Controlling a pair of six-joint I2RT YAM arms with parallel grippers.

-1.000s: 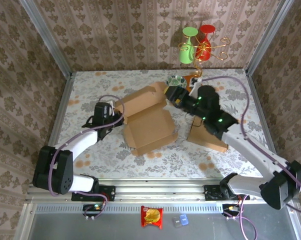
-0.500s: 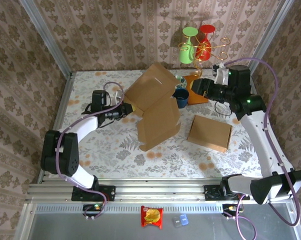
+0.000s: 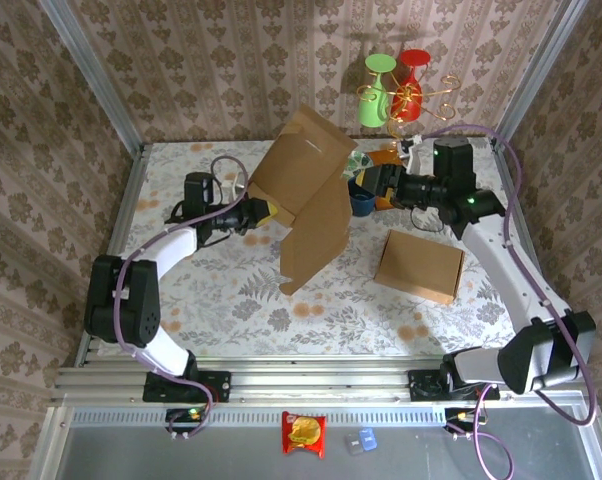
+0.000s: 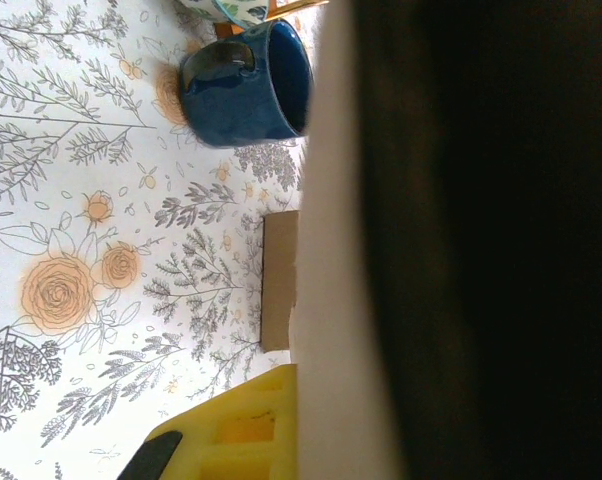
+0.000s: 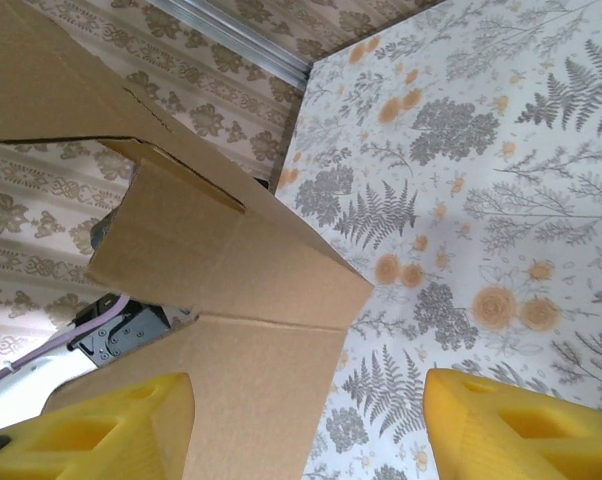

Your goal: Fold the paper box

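**Box is up in the air now, right arm swinging back in**

Compared with half a second back, the paper box (image 3: 311, 170) is tipped steeper. Its lower panel now hangs at a slant over the middle of the table (image 3: 181, 290). A full second ago it lay open and flat.

The right gripper (image 3: 369, 186) has come in from the back corner and sits just beside the box, over the blue mug (image 3: 362, 203). Its yellow fingers (image 5: 501, 420) are spread wide with a box panel in front of them — not pinching anything.

The left gripper (image 3: 265, 212) is clamped tight on the box's left edge, holding it up.

A closed brown box (image 3: 419, 265) sits well apart on the right.

Hard bits: the right half of the left wrist view is black, with cardboard right up against the lens, and only one yellow finger (image 4: 236, 445) peeks in. From above, the mug is partly hidden under the right gripper. I can't tell whether the box's lowest corner touches the table.
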